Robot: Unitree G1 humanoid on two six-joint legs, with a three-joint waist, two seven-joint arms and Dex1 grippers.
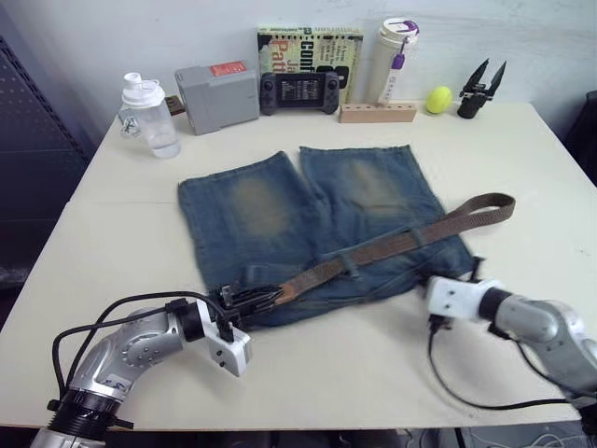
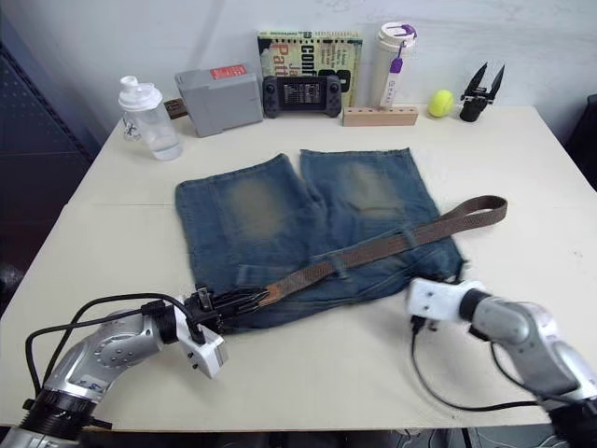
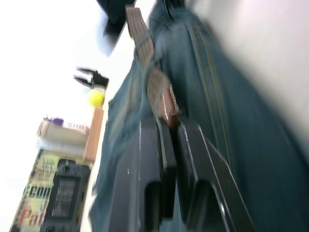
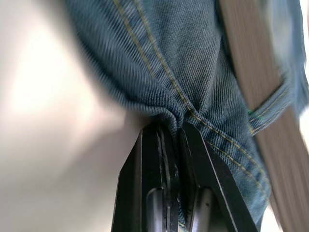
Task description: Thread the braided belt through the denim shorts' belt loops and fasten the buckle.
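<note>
denim shorts (image 1: 312, 229): flat mid-tabletop, legs toward the far edge, waistband toward the near edge.
braided belt (image 1: 392, 245): lies along the waistband, long axis running from near-left up to the right; free tail end sticks out past the shorts toward the right edge of the table (image 1: 522, 149).
belt loops (image 1: 347, 262): at least two visibly cross over the belt, so the mid-section is threaded; loops near the left end too dark to count.
left gripper (image 1: 250, 298): at the near-left corner of the waistband, fingers closed narrow on the belt's near-left end; left wrist view shows the brown weave pinched between the pads.
buckle: probably at that gripped end, hidden in the dark fingers, cannot confirm.
right gripper (image 4: 170, 133): at the near-right corner of the shorts, fingers pinched tight on a fold of the waistband hem, denim bunched between them.
key relation: belt runs away from the left gripper along its own long axis, up-right toward the tail; tail lies beyond and right of the right gripper, well apart from the gripped end.
nearer arm: right arm is nearer the tail, left arm already has the other end.
judgement: fastening needs both belt ends brought together; right gripper would likely have to let go of the denim to fetch the tail.
risk: pulling the left end may drag the shorts if the right pinch loosens.
background: book, bottles, grey box, yellow ball along the far edge, not involved.
</note>
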